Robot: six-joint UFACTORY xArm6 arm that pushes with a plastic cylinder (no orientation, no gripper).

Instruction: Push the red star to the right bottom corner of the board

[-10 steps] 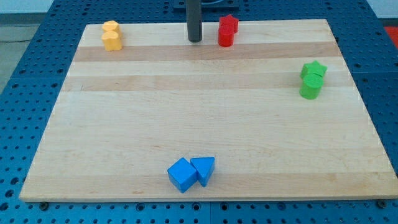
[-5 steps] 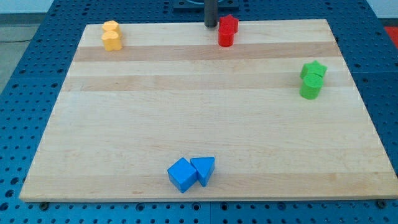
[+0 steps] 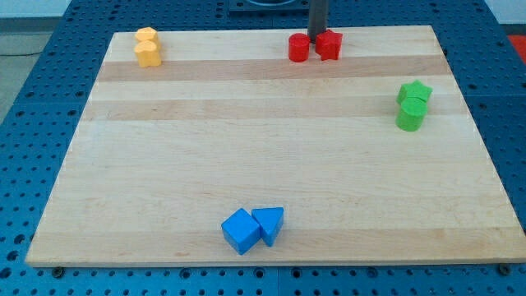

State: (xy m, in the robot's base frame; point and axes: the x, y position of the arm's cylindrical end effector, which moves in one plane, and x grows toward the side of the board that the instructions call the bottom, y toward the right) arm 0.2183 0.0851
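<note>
My tip [image 3: 317,34] is standing at the view's top edge of the wooden board [image 3: 263,164], its rod cut off by the frame above, and there is no pincer on it to be open or closed. The tip is sitting just behind the gap between the red star [image 3: 329,45] and the red cylinder [image 3: 298,48]; whether it is touching either is hard to tell. The star's points are blurring into a blocky shape. Two yellow blocks [image 3: 148,47] are huddling at top left, shapes unclear. A green star [image 3: 415,91] is overlapping a green cylinder [image 3: 410,116] at right. A blue cube [image 3: 240,231] and blue triangle [image 3: 269,224] are touching near the bottom.
</note>
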